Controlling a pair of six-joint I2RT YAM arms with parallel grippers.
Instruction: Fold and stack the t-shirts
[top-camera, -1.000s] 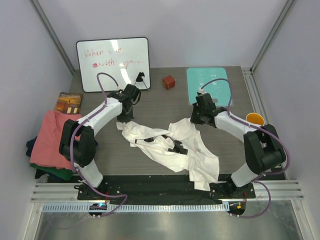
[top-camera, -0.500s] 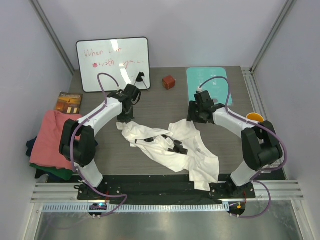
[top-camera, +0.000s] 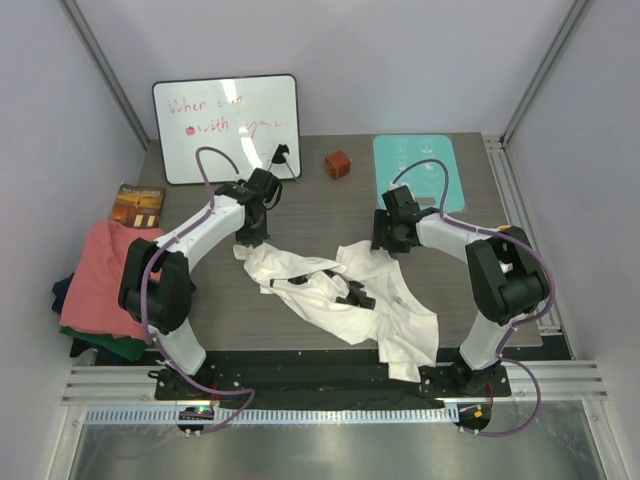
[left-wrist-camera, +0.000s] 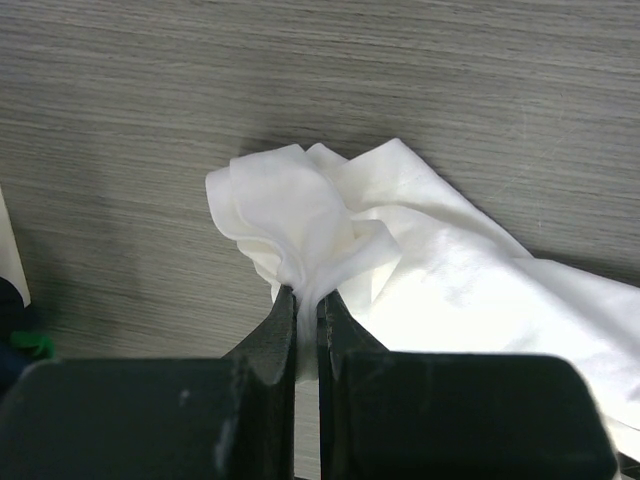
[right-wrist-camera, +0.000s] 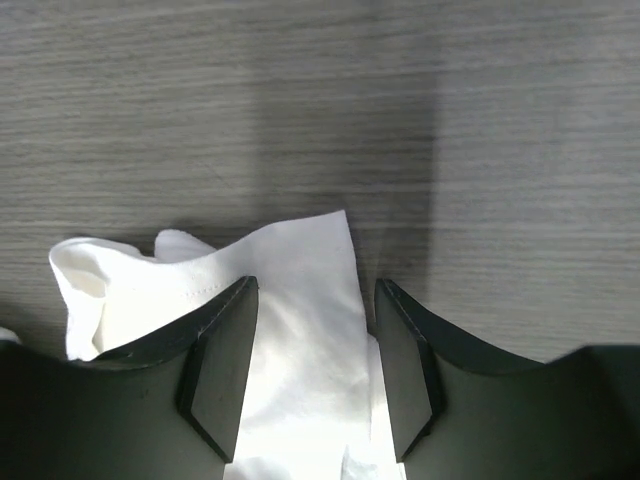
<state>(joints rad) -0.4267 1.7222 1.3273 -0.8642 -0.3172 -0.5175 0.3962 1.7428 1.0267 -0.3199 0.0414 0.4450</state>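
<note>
A large white t-shirt lies crumpled across the middle of the table. My left gripper is shut on a bunched corner of it at its far left end, and the cloth is pinched between the jaws. My right gripper is open over the shirt's far right corner. That white corner lies flat on the table between the spread fingers, untouched. Salmon-pink, dark green and navy t-shirts sit piled at the table's left edge.
A whiteboard leans at the back left, with a brown book below it. A red cube and a teal mat sit at the back. An orange cup stands at the right edge.
My right gripper has opened and let go of the shirt's corner, and it has moved slightly down. The left arm and its grip have not moved.
</note>
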